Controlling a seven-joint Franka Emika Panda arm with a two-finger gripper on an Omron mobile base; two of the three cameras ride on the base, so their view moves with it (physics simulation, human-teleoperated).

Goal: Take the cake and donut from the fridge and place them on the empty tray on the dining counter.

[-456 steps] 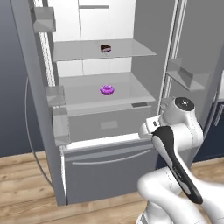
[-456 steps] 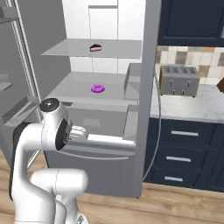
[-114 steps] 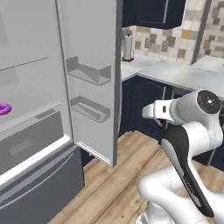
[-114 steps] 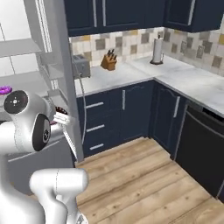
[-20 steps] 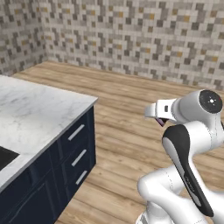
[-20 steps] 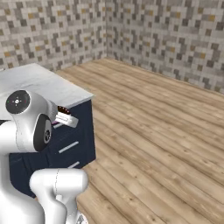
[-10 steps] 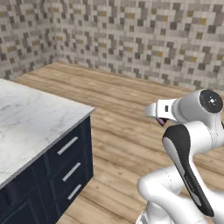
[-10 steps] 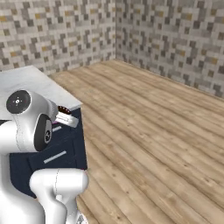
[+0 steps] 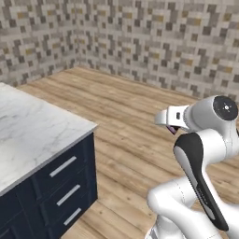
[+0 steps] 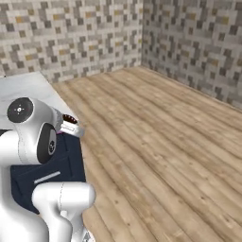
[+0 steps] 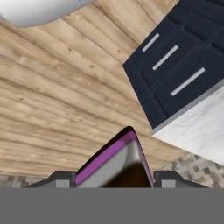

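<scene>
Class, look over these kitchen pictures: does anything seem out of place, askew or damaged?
Nothing stands out. The gripper holds the cake while the dining counter sits tidy on the wooden floor.

Base views forward; hand view floorward.

- The white arm's [image 10: 29, 130] dark-capped wrist joint sits at the left.
- The gripper [image 10: 71, 125] juts right from it, with a sliver of magenta beneath; what it is cannot be told.
- Behind stands the dining counter [image 10: 28, 85], white marble over a navy base with a drawer handle [image 10: 46, 177].
- Wood plank floor [image 10: 160, 142] runs to mosaic-tiled walls [image 10: 189, 42].
</scene>
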